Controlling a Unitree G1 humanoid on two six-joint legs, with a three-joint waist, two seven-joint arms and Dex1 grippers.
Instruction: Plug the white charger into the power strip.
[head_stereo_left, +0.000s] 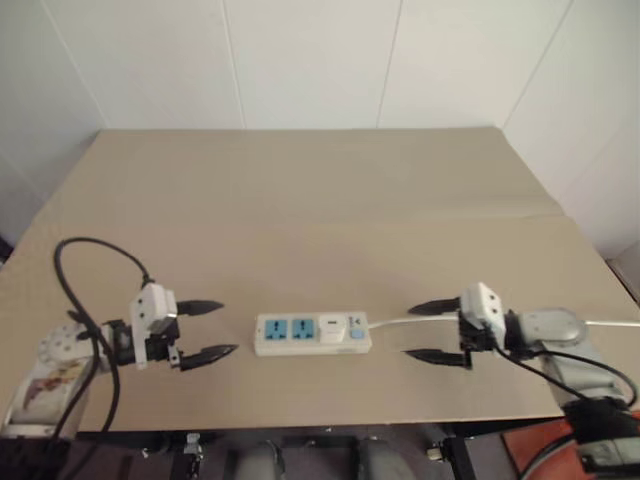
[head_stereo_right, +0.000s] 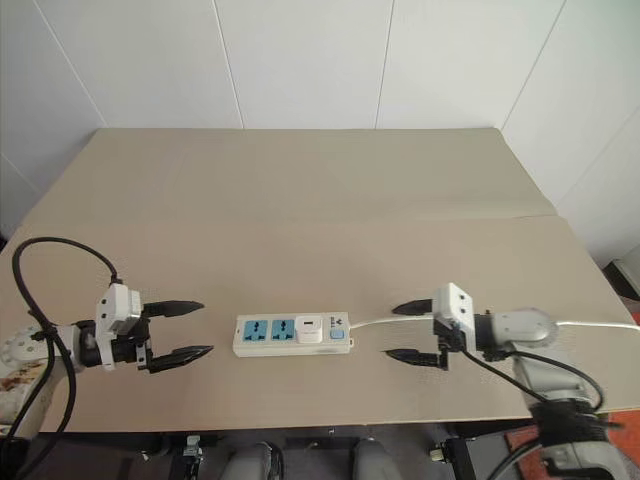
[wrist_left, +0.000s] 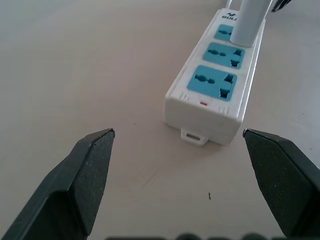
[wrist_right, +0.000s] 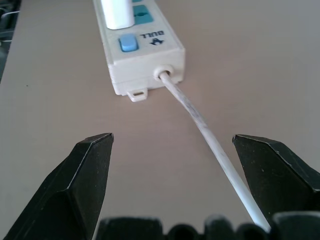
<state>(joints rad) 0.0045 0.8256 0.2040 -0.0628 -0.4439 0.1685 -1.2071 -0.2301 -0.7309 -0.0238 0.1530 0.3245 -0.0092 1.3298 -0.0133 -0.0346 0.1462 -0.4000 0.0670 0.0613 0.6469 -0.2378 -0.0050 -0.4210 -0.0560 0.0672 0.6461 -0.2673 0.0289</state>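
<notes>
a plain beige table (head_stereo_left: 300, 200) stands against white panelled walls (head_stereo_left: 300, 60) (seams visible).

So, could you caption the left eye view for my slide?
White charger seated in the power strip, open left gripper and right gripper flanking it.

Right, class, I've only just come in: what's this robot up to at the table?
It is working with a power strip on the table. The white charger already sits plugged into the socket nearest the switch, with two blue sockets free. The left tool and the right tool hover open on either side of the strip, holding nothing.
</notes>
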